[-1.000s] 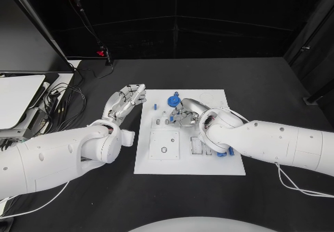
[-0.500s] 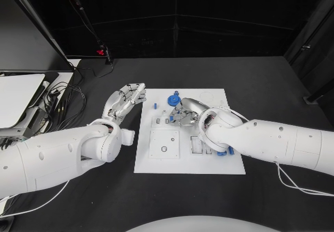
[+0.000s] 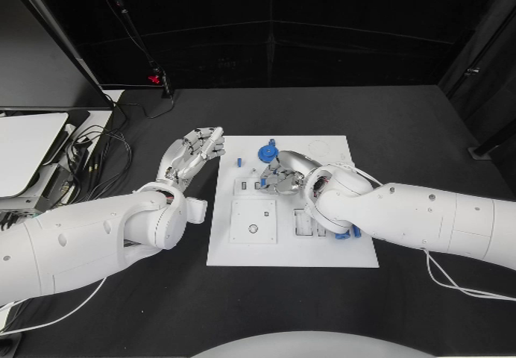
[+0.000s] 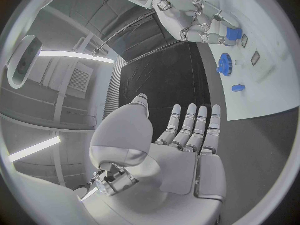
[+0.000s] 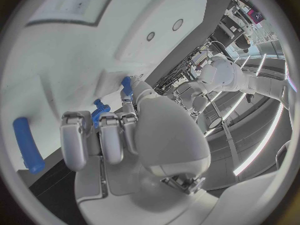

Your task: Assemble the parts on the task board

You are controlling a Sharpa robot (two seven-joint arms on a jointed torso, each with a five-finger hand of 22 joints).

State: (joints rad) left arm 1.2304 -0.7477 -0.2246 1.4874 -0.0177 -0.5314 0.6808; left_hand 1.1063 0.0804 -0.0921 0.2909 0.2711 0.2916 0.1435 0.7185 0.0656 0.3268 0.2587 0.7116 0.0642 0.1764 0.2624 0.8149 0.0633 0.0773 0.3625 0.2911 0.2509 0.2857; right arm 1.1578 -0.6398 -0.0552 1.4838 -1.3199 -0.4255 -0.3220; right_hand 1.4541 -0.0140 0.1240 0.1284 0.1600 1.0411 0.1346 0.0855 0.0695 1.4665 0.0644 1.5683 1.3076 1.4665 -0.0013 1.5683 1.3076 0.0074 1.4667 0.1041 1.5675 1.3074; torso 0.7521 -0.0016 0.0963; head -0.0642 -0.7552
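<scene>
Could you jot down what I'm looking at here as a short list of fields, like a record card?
Surface: black table
Task board: white plate mid-table
Blue gear: stands at the board's far end
Left robot hand: fingers straight and apart, holding nothing, beside the board's left edge
Right robot hand: over the board's middle, fingers curled down among small parts; grip unclear

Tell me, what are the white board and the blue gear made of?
The board looks like matte white plastic or painted plate: flat, even colour, no shine or grain. The gear looks like plastic, maybe printed: solid bright blue, dull surface, moulded teeth. Neither can be told for sure by look alone.
</scene>
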